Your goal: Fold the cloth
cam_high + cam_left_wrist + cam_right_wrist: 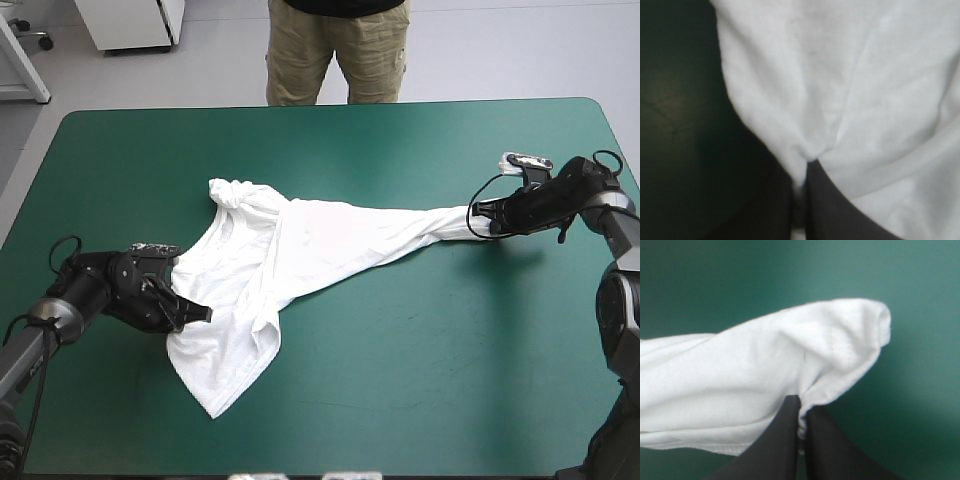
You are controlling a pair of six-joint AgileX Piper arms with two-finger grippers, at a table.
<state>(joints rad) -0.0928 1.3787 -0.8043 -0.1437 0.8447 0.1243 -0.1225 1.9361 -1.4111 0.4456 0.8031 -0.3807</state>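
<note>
Seemingly the T-shirt (765, 365) hem vanishes inside right tool (801, 405).

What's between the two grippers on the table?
Only the T-shirt, stretched from the left gripper to the right gripper; the high view shows it.

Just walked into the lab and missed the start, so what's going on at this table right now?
Two robot arms are handling a white T-shirt on the teal-green table. The left gripper is shut on the cloth's edge at its left side. The right gripper is shut on one end, which is drawn out into a narrow strip toward the table's right side. The T-shirt lies crumpled and lopsided, with a bunched lump at its far left. Nothing is folded yet.
</note>
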